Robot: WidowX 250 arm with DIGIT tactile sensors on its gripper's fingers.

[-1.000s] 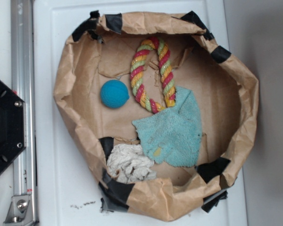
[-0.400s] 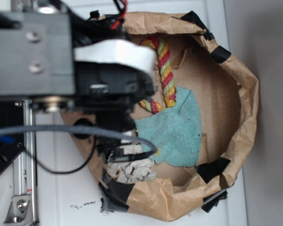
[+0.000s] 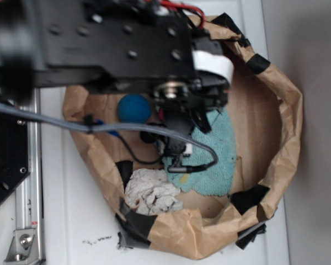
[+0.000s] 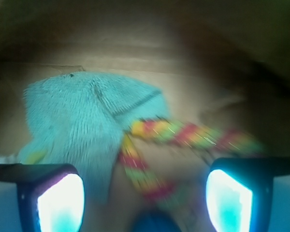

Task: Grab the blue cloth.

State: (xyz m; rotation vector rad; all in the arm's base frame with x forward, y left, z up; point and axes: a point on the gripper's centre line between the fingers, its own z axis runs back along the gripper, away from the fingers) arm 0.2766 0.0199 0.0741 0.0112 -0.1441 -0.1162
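Pincer (image 4: 145, 193) wide apart; one blue cloth (image 4: 82, 125), one ball (image 3: 134, 107).

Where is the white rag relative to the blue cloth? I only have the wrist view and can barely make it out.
Observer: In the exterior view the white rag lies at the blue cloth's lower-left corner, against the taped wall of the paper bag.
Operator: Is anything on the cloth's far side?
Observer: No. Right of the cloth there is only bare bag floor up to the wall.
Operator: And the ball?
Observer: The blue ball sits near the bag's left side, above the rag in the picture.
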